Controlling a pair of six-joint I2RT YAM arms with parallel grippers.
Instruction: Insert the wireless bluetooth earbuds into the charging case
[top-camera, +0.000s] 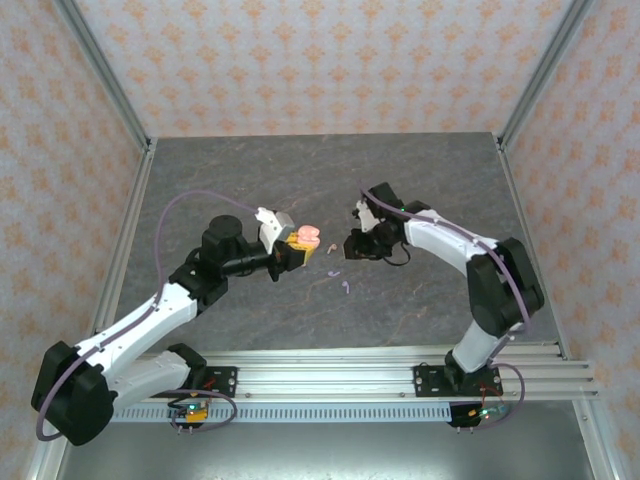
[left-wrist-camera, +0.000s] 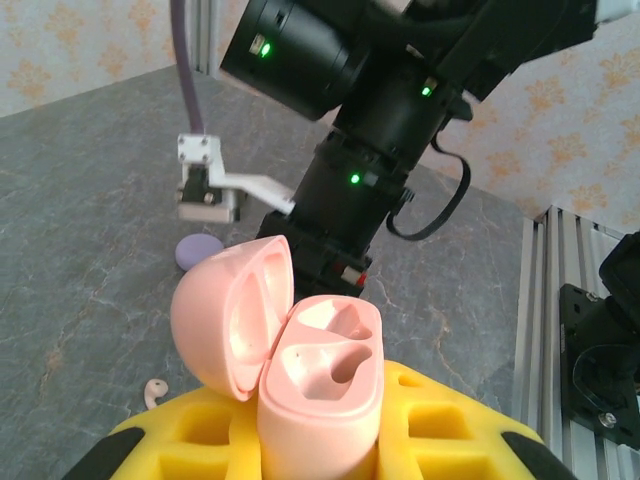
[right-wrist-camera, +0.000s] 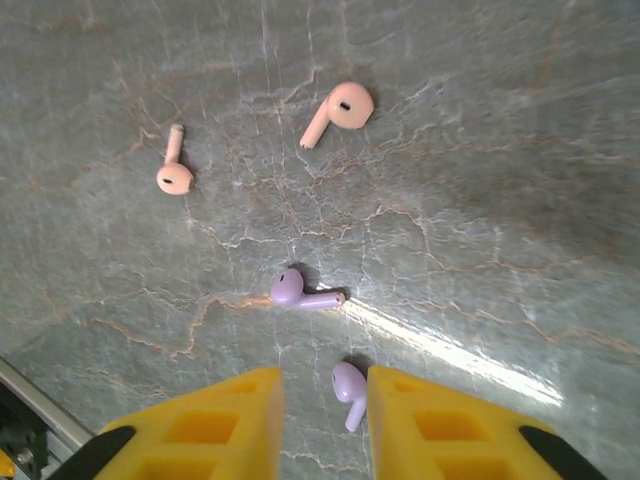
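Nearest in the top view: silver aluminium rail (top-camera: 330, 372) carrying both arm bases. Beyond it, over the grey marbled stone bench (top-camera: 300, 170), the left pincer (top-camera: 288, 252) holds the pale pink clamshell charging case (top-camera: 304, 238) raised near mid-bench. The right pincer (top-camera: 352, 243) sits low, just across from it.

Left wrist view: yellow ribbed fingers (left-wrist-camera: 450, 425) clamped on the case body. Hinged lid (left-wrist-camera: 225, 320) swung open to the left, both moulded sockets bare and facing up. Small round lilac case (left-wrist-camera: 198, 250) on the bench behind, near the right arm.

Right wrist view: right pincer parted, its yellow fingers raised clear of a lilac plastic earbud (right-wrist-camera: 349, 385) lying flat on the bench, stem toward the camera. It lies nearer the right-hand finger; there is no contact. Second lilac earbud (right-wrist-camera: 300, 293) lies just ahead. Big-headed pale pink earbud (right-wrist-camera: 340, 110) and slimmer pale pink earbud (right-wrist-camera: 174, 172) lie farther out, well apart from the fingers.

Judgement: the step is picking up an earbud.
- Centre the bud in the gap before closing, or one finger will likely flick it away.
- Pinch the head, not the thin stem, and lift straight up.
- Left arm should present the case level.
- The held case is pink and the nearest bud lilac, so check the match.
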